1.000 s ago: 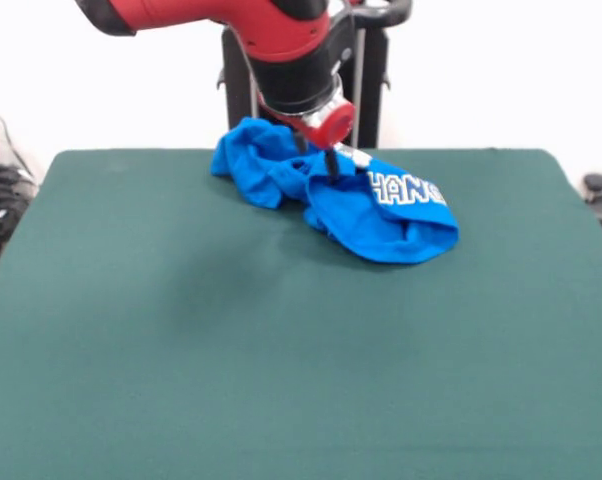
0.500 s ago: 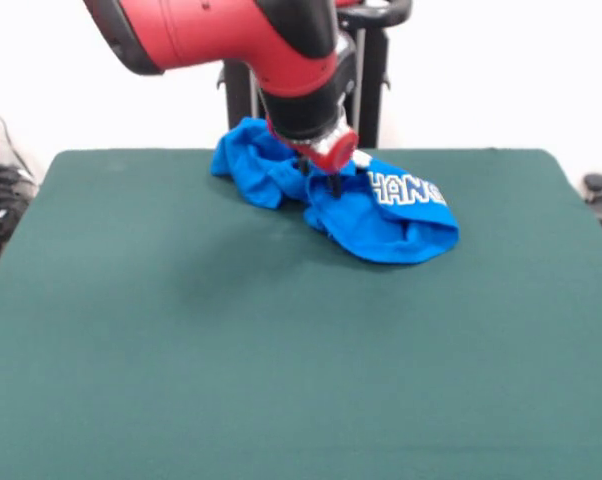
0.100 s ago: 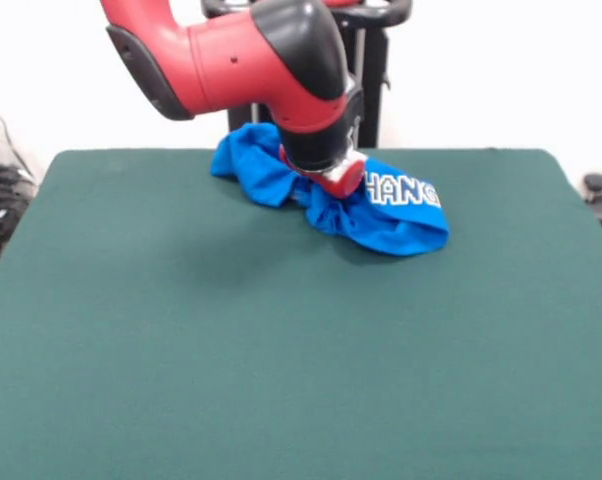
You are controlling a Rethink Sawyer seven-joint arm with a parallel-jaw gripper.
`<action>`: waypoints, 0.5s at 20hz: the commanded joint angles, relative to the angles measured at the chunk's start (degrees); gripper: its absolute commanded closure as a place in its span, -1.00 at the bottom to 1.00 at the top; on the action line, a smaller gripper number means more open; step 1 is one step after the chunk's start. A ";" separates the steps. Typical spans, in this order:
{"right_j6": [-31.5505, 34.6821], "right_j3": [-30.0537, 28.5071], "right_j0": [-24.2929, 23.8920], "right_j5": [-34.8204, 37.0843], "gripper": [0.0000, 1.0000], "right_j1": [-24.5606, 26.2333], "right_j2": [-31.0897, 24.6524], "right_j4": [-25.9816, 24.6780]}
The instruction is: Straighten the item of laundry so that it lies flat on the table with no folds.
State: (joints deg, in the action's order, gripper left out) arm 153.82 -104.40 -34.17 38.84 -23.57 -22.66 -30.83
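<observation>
The item of laundry (image 3: 396, 218) is a bright blue T-shirt with white block lettering, bunched in a crumpled heap near the far edge of the table (image 3: 281, 350), slightly right of centre. My gripper (image 3: 326, 190) is pressed down into the middle of the heap, between the left lump of cloth and the lettered part. The red and black wrist hides its tips, so its state is unclear. The shirt is full of folds and covers only a small patch of the green table.
The big red arm (image 3: 241, 60) leans over the far left of the shirt. Dark cables (image 3: 1, 200) hang off the table's left side, and a small dark object (image 3: 596, 185) sits beyond the right edge.
The arm has dropped lower and swung forward, sinking the gripper into the shirt. The shirt's near right edge has drawn back slightly toward the gripper.
</observation>
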 commanded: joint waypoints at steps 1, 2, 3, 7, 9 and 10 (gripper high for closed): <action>-5.52 0.92 1.40 4.99 1.00 3.28 0.26 1.19; -5.58 1.06 1.31 4.62 1.00 3.48 0.22 1.08; -5.64 1.20 1.23 4.25 1.00 3.69 0.18 0.97; -5.96 2.16 1.13 3.14 1.00 5.01 0.26 0.42; -5.95 2.43 1.19 2.72 1.00 5.40 0.35 0.25; -5.78 2.52 1.24 2.40 1.00 5.50 0.39 0.17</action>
State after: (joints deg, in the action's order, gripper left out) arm 153.82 -104.26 -34.66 39.16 -23.18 -22.65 -29.98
